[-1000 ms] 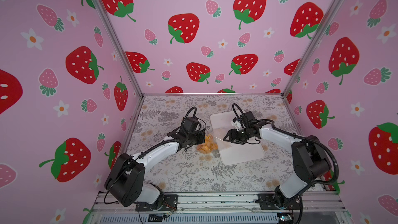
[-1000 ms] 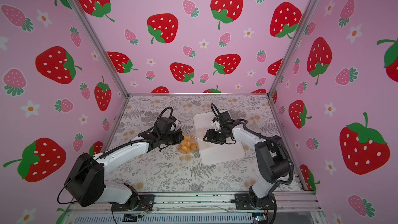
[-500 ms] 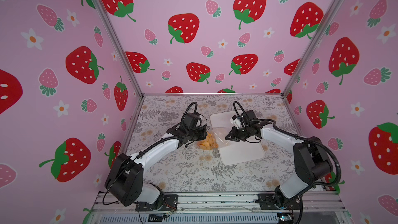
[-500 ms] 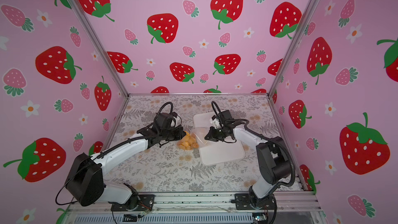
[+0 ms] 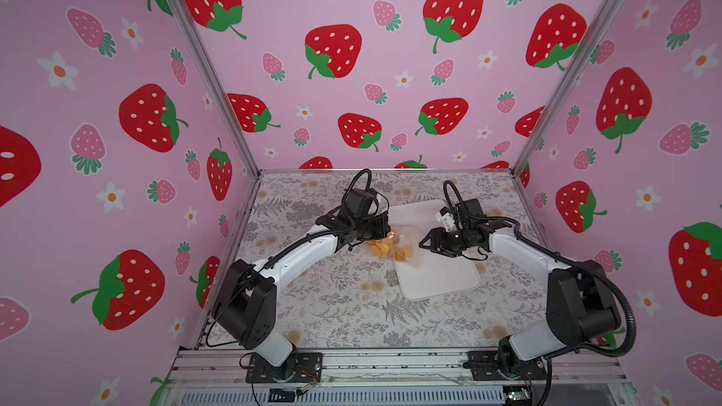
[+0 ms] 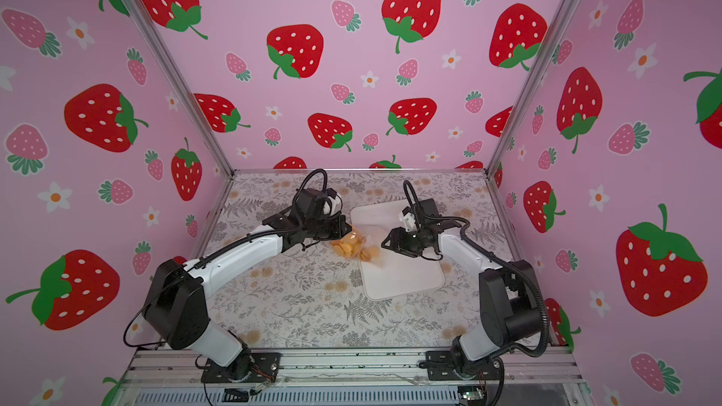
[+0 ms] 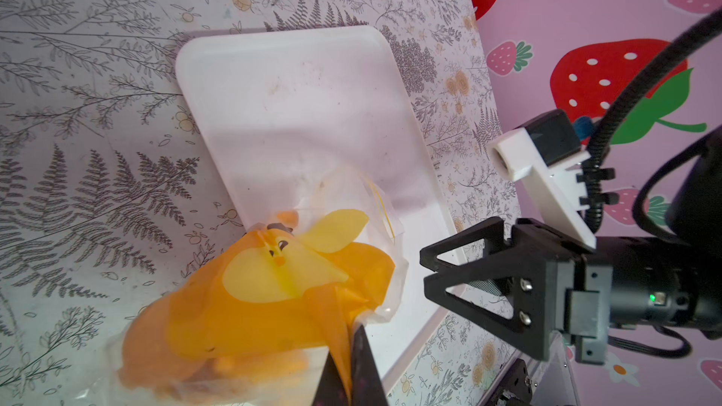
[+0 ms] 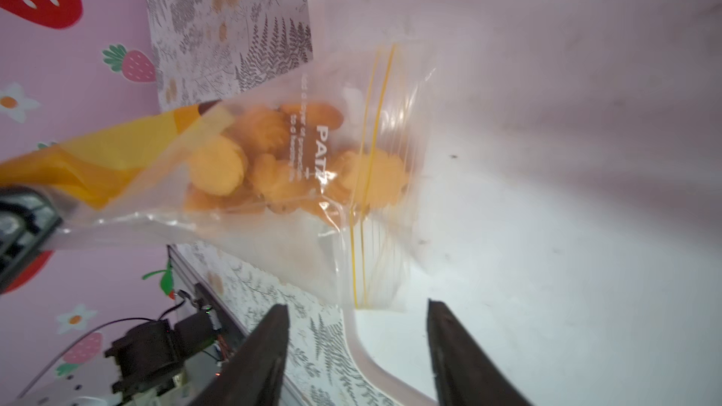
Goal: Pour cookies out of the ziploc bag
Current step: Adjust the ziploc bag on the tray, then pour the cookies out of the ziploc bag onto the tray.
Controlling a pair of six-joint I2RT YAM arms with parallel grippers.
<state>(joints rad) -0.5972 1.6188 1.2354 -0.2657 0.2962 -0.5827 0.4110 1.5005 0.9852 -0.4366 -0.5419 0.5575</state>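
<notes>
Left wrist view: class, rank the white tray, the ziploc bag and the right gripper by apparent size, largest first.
1. white tray
2. ziploc bag, close behind; it sits nearest the camera, so this gap is unsure
3. right gripper, clearly smallest

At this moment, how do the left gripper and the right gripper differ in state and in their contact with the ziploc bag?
The left gripper is shut, pinching the ziploc bag by its yellow-orange end. The right gripper is open and holds nothing. The left one supports the bag with the cookies inside. The right one only faces the bag's zip end over the white tray, without touching it. Both are black, two-fingered, and point toward each other.
</notes>
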